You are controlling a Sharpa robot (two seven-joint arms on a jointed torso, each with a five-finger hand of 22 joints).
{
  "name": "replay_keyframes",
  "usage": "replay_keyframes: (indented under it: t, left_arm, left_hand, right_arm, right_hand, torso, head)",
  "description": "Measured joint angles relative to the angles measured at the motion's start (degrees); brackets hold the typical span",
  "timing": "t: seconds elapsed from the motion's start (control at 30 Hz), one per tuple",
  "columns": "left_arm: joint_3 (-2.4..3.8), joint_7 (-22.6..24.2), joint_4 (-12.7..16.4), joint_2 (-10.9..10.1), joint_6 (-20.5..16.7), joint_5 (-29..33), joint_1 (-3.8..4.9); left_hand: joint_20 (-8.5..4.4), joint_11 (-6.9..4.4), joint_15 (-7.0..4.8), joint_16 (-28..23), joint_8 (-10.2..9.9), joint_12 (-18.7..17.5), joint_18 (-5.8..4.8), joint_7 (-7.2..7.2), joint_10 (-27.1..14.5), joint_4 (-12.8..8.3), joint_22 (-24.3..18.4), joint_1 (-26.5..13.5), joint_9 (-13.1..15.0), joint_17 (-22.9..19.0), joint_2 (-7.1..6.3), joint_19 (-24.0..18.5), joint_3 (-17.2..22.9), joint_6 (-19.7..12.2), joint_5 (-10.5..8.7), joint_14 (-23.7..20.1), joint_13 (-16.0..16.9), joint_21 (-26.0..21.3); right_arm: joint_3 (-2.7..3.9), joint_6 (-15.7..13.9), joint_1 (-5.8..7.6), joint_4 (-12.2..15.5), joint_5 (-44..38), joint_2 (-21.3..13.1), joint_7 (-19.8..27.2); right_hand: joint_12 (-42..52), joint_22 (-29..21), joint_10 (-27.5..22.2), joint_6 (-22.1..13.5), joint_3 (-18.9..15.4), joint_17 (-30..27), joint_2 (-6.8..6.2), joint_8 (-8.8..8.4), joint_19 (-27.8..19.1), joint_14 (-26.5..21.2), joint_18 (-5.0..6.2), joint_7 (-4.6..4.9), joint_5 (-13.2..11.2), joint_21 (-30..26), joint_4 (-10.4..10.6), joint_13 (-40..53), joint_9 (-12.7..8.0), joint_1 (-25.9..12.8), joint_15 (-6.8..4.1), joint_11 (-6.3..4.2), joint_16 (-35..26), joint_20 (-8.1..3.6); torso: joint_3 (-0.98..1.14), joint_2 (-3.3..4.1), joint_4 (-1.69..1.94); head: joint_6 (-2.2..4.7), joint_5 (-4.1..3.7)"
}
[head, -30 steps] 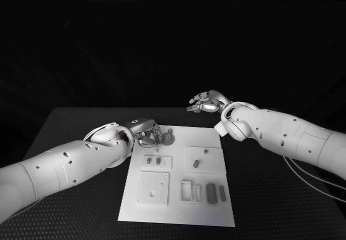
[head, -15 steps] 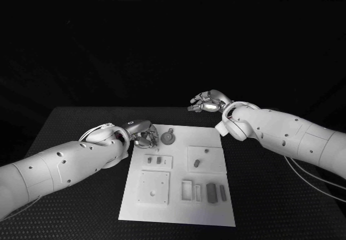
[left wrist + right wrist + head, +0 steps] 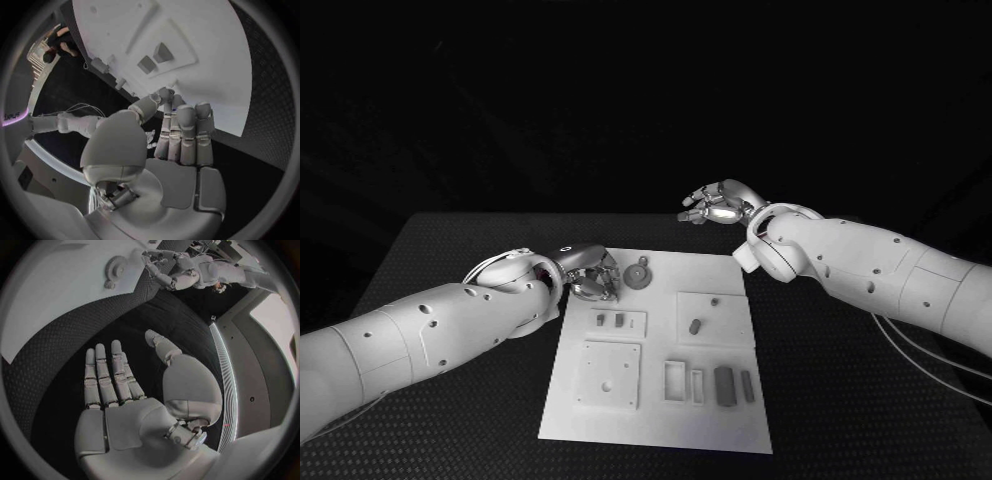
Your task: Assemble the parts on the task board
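With our left hand [image 3: 589, 275] hovering, fingers curled and likely holding something small, near the gear [image 3: 638, 273] at the task board's [image 3: 661, 420] far edge, and our right hand [image 3: 718, 203] raised, fingers spread, a careless reach could knock it off.

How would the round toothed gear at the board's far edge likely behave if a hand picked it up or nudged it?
The gear lies flat on the task board, so it would probably slide, not roll. It looks thin and low, likely hard to pinch. Its teeth may offer some grip.
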Motion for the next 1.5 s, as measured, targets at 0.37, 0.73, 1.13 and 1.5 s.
replay_keyframes:
  t: [0.37, 0.73, 1.13, 1.5]
  left_arm:
    - [-0.14, 0.0, -0.2, 0.4, 0.6, -0.7, -0.37]
    - [-0.09, 0.1, -1.4, 0.9, 0.6, -1.3, -0.42]
    - [-0.05, 0.2, -1.9, 1.4, 0.6, -1.5, -0.58]
    - [0.01, 0.2, -1.7, 1.2, 0.9, -1.5, -0.59]
  left_hand:
    - [0.01, 0.0, 0.06, -0.2, -0.2, 0.0, 0.0, 0.01, 0.0, 0.0, 0.0, 0.0, 0.1, -0.1, 0.0, 0.0, 0.0, 0.0, -0.01, 0.0, 0.0, 0.0]
    - [-0.03, 0.0, 0.18, -0.2, -0.2, -0.2, 0.01, 0.01, 0.0, 0.0, 0.0, 0.0, 0.1, -0.1, 0.01, -0.2, 0.3, 0.0, -0.04, 0.0, 0.0, 0.0]
    - [-0.02, 0.0, 0.27, -0.2, -0.1, -0.2, 0.0, -0.03, 0.0, 0.0, 0.0, -0.1, 0.1, -0.1, 0.16, -0.2, 0.3, 0.0, -0.05, -0.1, 0.0, 0.0]
    - [-0.01, 0.0, 0.26, -0.2, -0.2, -0.1, 0.0, -0.05, 0.0, 0.0, 0.0, -0.1, 0.4, -0.1, 0.17, -0.2, 0.3, -0.1, -0.48, -0.1, 0.0, 0.0]
  right_arm:
    - [0.0, 0.0, 0.0, 0.0, 0.0, -0.1, 0.0]
    - [0.0, 0.0, 0.0, 0.0, 0.0, -0.2, 0.0]
    - [0.0, 0.0, 0.0, 0.0, 0.0, -0.2, 0.0]
    - [0.0, 0.0, 0.0, -0.1, 0.0, -0.2, 0.0]
  right_hand:
    - [0.0, 0.0, 0.0, 0.0, 0.0, 0.0, 0.0, 0.0, 0.0, 0.0, 0.0, 0.02, 0.0, 0.0, 0.0, 0.0, 0.0, 0.0, 0.0, 0.0, 0.0, 0.0]
    - [-0.2, 0.0, 0.0, -0.1, 0.0, 0.0, 0.0, 0.0, 0.0, 0.0, 0.0, 0.1, 0.0, 0.0, 0.0, 0.0, 0.0, 0.0, 0.0, 0.0, -0.2, 0.0]
    - [-0.2, 0.0, 0.0, -0.1, 0.0, 0.0, 0.0, 0.0, 0.0, 0.0, 0.0, 0.11, 0.0, 0.0, 0.0, 0.0, 0.0, 0.0, -0.01, 0.0, -0.2, 0.0]
    - [-0.2, 0.1, -0.2, 0.0, 0.0, 0.0, 0.0, 0.0, 0.0, 0.0, 0.0, 0.0, 0.0, -0.2, 0.0, 0.0, 0.0, 0.0, -0.04, 0.18, -0.2, 0.0]
  torso:
    - [0.01, 0.01, -0.01]
    - [0.0, 0.01, -0.06]
    - [-0.01, 0.01, -0.04]
    - [-0.02, 0.01, -0.04]
  head:
    - [-0.08, 0.04]
    - [0.03, 0.35]
    - [-0.03, 0.26]
    - [-0.3, 0.0]
